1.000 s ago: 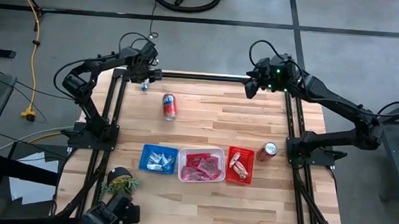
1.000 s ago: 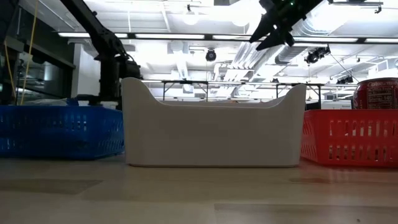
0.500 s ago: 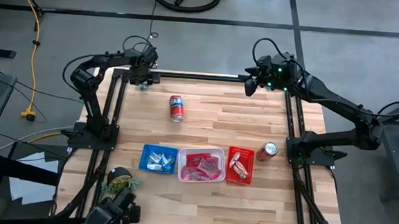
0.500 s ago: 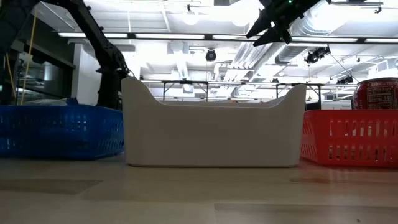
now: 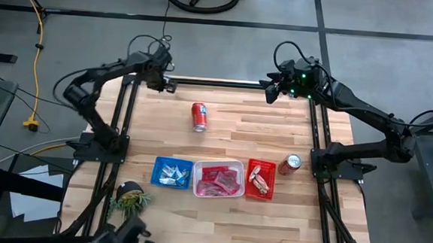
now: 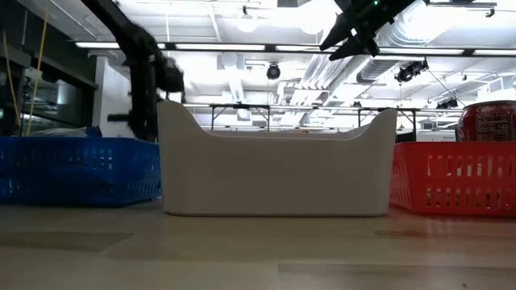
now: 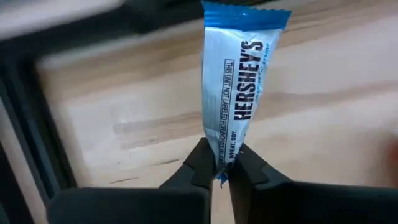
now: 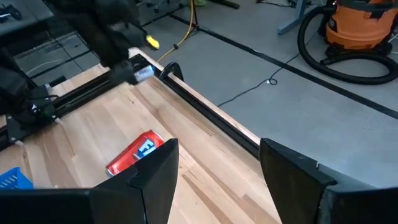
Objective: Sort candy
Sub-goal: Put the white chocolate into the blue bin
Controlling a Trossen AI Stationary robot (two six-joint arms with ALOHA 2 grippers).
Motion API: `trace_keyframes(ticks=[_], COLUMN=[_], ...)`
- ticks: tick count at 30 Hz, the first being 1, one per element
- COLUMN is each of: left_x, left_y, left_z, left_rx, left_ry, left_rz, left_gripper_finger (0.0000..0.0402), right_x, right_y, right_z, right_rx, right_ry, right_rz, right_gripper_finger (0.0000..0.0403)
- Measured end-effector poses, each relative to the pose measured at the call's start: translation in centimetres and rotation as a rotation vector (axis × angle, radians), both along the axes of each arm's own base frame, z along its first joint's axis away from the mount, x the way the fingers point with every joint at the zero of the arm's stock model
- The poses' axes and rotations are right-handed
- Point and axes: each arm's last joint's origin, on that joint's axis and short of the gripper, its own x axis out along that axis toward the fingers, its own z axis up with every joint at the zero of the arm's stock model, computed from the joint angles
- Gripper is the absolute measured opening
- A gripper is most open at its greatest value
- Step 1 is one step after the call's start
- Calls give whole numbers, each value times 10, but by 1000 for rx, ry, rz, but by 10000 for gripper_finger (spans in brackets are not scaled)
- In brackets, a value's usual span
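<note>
Left pincer (image 7: 217, 163) clamped on end of blue-and-white candy bar (image 7: 239, 87), above far-left corner of desk (image 5: 261, 132). Right pincer (image 8: 217, 163) spread, empty, above far-right corner. Sorted candy in blue tray (image 5: 172, 172), white tray (image 5: 219, 180), red tray (image 5: 260, 178).

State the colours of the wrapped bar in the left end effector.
Blue and white wrapped candy bar with dark lettering, clearest in the left wrist view.
</note>
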Motion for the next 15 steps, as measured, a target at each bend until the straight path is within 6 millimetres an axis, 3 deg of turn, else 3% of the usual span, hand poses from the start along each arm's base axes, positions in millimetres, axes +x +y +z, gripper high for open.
trace_keyframes(ticks=[4,8,12,15], left_x=[15,36,60,69], left_y=[-35,-88,-152,-202], left_z=[41,75,89,87], left_rx=[96,162,166,115], left_ry=[-111,-250,-305,-269], left_rz=[-245,-591,-900,-1041], left_gripper_finger=[4,3,2,1], right_x=[0,0,0,0], right_y=[0,1,3,3], right_z=[0,0,-3,-3], right_rx=[-2,1,-8,-10], right_ry=[-1,7,41,44], right_rz=[1,39,95,130], right_gripper_finger=[220,220,220,220])
